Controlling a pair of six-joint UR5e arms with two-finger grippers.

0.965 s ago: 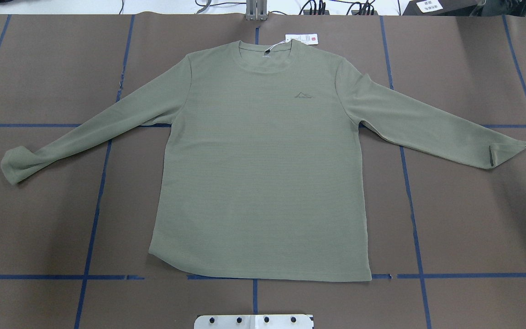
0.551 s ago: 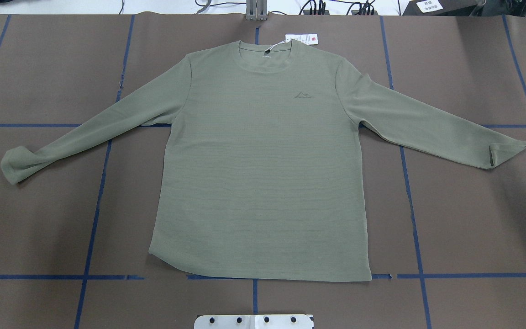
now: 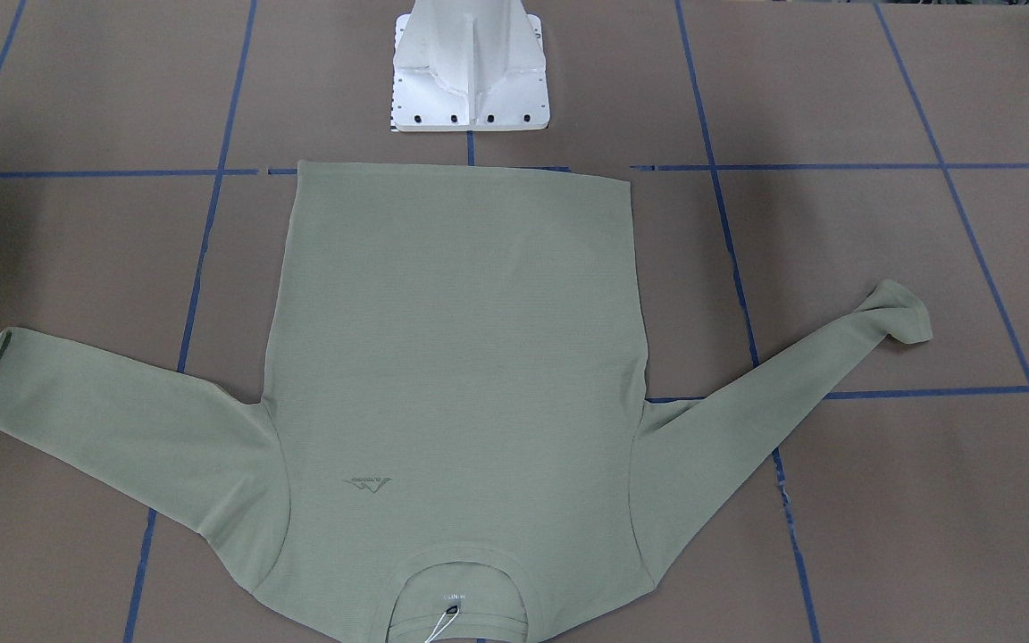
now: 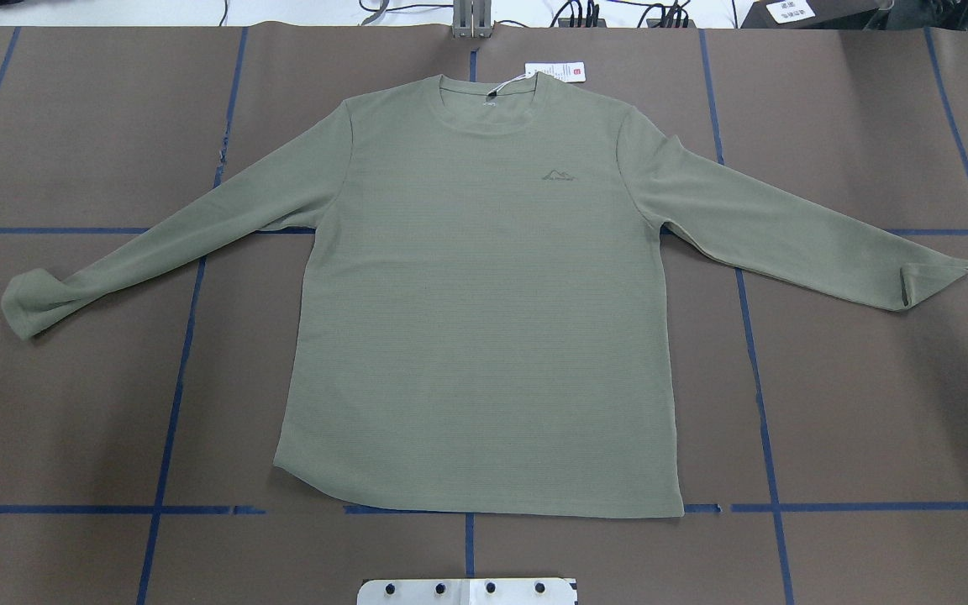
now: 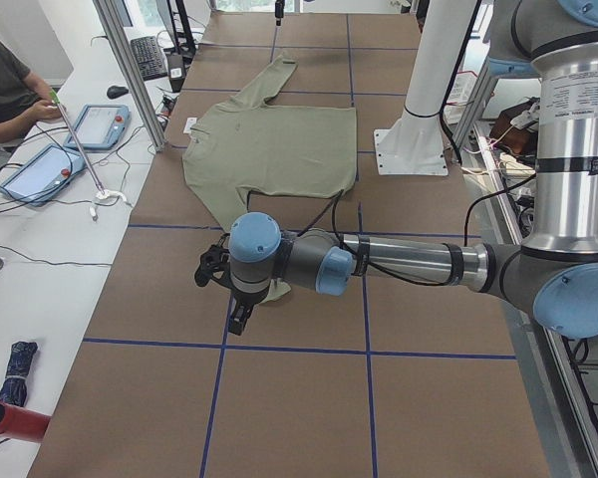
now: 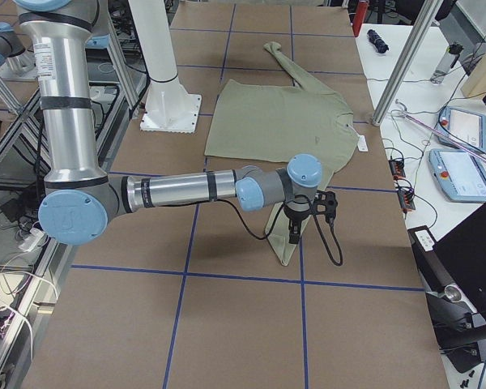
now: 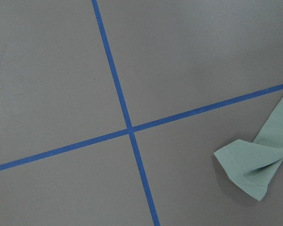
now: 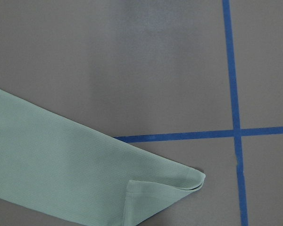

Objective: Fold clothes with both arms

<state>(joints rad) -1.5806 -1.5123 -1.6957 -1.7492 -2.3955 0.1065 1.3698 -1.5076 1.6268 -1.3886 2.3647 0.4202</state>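
Observation:
The clothes are one sage-green long-sleeved shirt (image 4: 484,294) lying flat and front up on the brown table, with both sleeves spread out. Its collar (image 4: 491,94) and white hang tag (image 4: 555,71) point away from the robot. In the exterior left view the left gripper (image 5: 239,319) hangs over the left cuff (image 5: 276,292), which sits at the right edge of the left wrist view (image 7: 250,167). In the exterior right view the right gripper (image 6: 294,232) hangs over the right sleeve end (image 6: 285,243), whose cuff (image 8: 160,193) shows in the right wrist view. Both grippers are open.
The white pedestal base (image 3: 470,80) stands just behind the shirt's hem. Blue tape lines (image 4: 173,403) grid the table. A person (image 5: 5,80) sits at a side bench with tablets (image 5: 100,124). Aluminium posts (image 5: 130,70) rise at the table's far edge.
The shirt lies as before. A dark part of the right arm has edged slightly further into the overhead view's right edge.

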